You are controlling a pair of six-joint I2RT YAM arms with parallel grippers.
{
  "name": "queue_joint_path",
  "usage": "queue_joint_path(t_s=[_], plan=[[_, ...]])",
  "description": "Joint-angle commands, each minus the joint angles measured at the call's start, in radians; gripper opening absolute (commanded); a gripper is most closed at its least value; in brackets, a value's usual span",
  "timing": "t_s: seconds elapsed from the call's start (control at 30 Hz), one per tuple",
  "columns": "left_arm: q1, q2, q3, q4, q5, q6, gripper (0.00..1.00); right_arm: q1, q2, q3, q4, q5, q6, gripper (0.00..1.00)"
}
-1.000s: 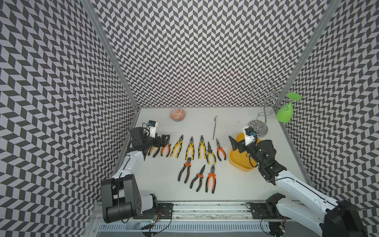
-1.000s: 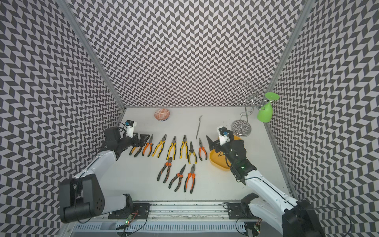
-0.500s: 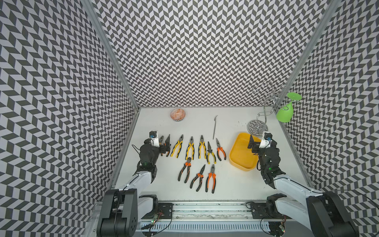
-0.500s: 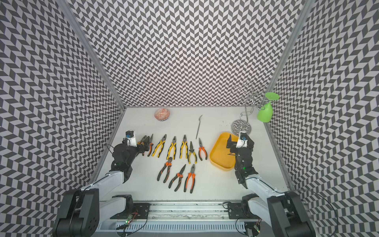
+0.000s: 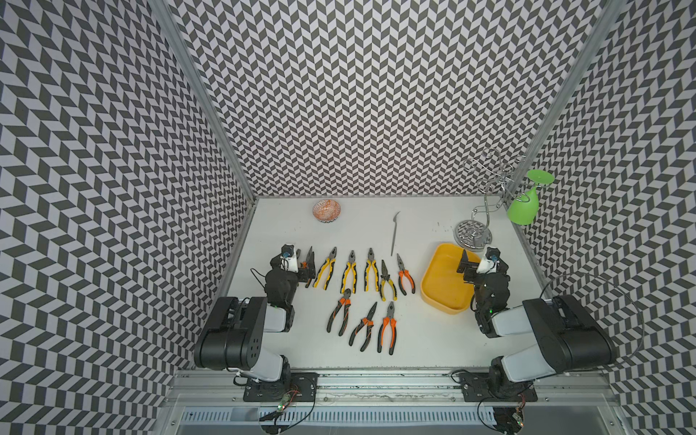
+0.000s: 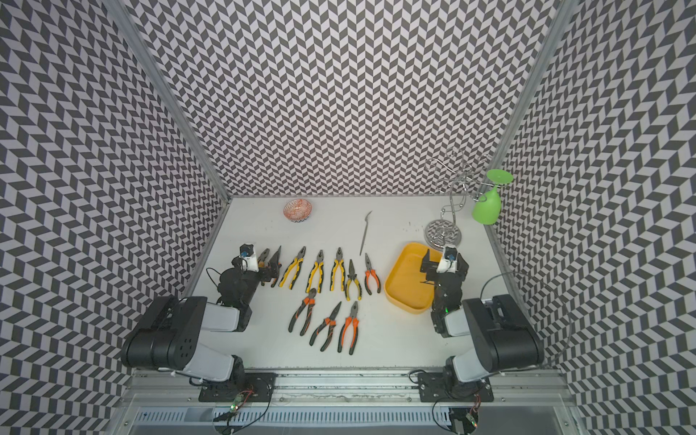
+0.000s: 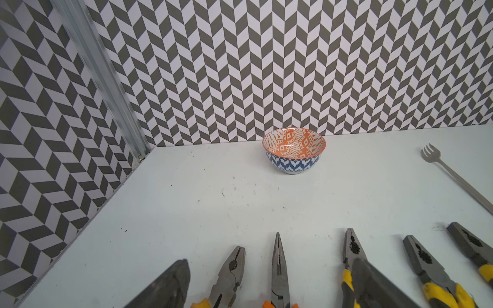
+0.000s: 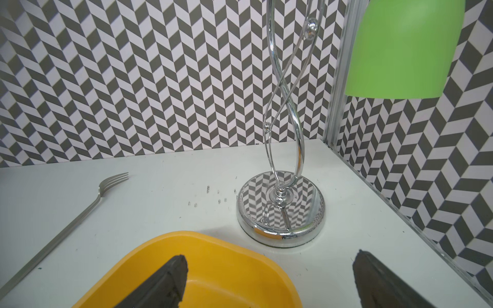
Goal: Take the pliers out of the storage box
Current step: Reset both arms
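Pliers (image 5: 349,273), grey-jawed with yellow-black or orange-black handles, lie in two rows mid-frame on the tabletop (image 5: 414,339), left of the yellow storage box (image 5: 438,286); the left fingers (image 7: 173,282) and right fingers (image 8: 170,280) stand wide apart.

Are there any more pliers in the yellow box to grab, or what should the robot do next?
Probably just park both arms, since nothing seems left to grab. The storage box looks empty where it shows in both top views. The pliers lie in rows on the table. The left tool and right tool are open and hold nothing.
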Motion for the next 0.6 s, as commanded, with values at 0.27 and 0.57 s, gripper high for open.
queue_joint_path(t_s=[0.27, 0.57], plan=[[0.03, 0.008, 0.026, 0.062, 0.038, -0.02, 0.98, -0.051, -0.003, 0.064, 0.007, -0.1, 0.027, 0.99], [0.029, 0.007, 0.03, 0.049, 0.035, -0.019, 0.98, -0.051, -0.004, 0.063, 0.008, -0.137, 0.01, 0.99]])
